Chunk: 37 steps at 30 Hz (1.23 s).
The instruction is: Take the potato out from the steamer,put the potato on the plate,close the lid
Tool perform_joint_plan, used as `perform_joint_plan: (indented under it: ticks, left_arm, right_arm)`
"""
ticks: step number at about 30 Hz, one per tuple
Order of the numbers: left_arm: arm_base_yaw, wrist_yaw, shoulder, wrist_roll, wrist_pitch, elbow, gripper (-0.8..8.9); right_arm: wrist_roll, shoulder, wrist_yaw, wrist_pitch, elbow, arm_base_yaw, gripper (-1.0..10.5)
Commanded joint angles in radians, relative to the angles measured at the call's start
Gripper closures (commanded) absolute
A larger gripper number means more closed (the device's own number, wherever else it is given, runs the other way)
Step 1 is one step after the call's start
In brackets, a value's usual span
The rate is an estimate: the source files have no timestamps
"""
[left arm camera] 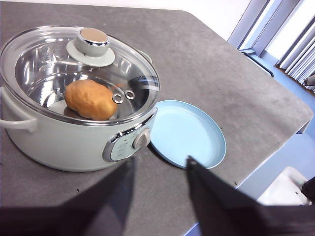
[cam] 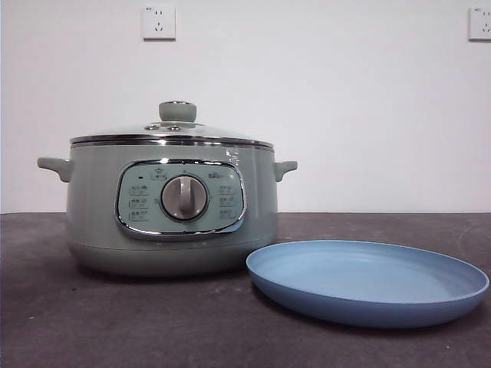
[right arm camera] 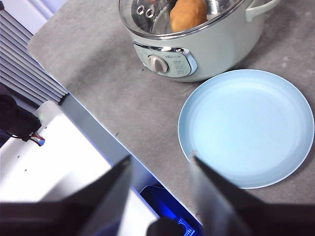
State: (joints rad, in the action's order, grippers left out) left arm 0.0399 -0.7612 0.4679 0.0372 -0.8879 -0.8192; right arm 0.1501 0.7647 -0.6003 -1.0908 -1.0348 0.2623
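Note:
The sage-green steamer [cam: 169, 207] stands on the dark table with the glass lid [cam: 173, 134] closed on it. Through the glass the orange-brown potato [left arm camera: 91, 100] lies inside the pot; it also shows in the right wrist view [right arm camera: 188, 14]. The light blue plate [cam: 368, 280] lies empty on the table beside the steamer, touching or nearly touching its base. My left gripper [left arm camera: 160, 172] is open and empty, held high, back from the steamer [left arm camera: 74, 132] and plate [left arm camera: 187, 132]. My right gripper [right arm camera: 160, 164] is open and empty, high over the table's edge near the plate [right arm camera: 246, 125].
The table's front edge [right arm camera: 98, 123] runs close to the plate. A white surface [right arm camera: 44, 162] lies below it. Two wall sockets [cam: 159, 23] sit on the white back wall.

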Motion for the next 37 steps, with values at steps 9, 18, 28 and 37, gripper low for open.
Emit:
perform_joint_plan:
  ticks: [9, 18, 28, 37]
  left_arm:
    - [-0.003, 0.006, 0.06, -0.011, 0.1, -0.021, 1.23]
    - [-0.072, 0.062, 0.278, -0.009, 0.198, -0.148, 1.23]
    - [-0.258, 0.267, 0.604, 0.021, 0.333, -0.298, 1.23]
    - [-0.377, 0.443, 0.886, 0.047, 0.433, -0.41, 1.24]
  right_arm:
    - [-0.014, 0.001, -0.001, 0.009, -0.002, 0.002, 2.9]
    - [-0.014, 0.001, 0.0, 0.009, -0.002, 0.002, 2.9]
    - [-0.014, 0.001, 0.0, 0.009, -0.002, 0.002, 2.9]
    - [-0.014, 0.001, 0.0, 0.009, -0.002, 0.002, 2.9]
